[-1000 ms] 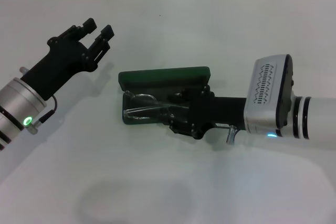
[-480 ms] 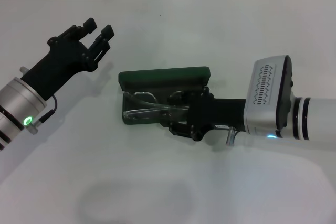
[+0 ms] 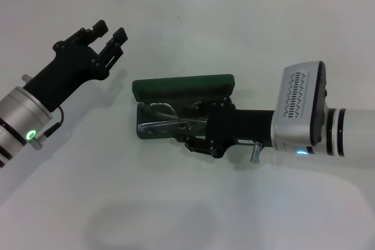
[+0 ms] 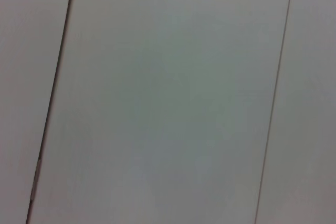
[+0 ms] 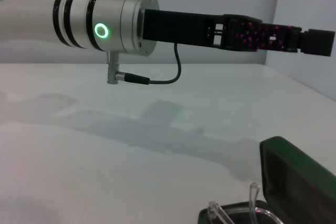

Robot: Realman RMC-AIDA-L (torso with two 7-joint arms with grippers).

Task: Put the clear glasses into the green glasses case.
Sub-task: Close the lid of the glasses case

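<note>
1. The green glasses case point(image 3: 176, 89) is seen open at the middle of the table point(image 3: 263, 33), its lid raised on the far side.
2. The clear glasses point(image 3: 167, 122) are lying inside the case tray.
3. The right gripper point(image 3: 196, 130) has been drawn slightly back to the right since a second ago; it is part open.
4. The placing is judged nearly complete.
5. The left gripper point(image 3: 111, 32) is held unmoved at the far left, fingers spread and empty.
</note>
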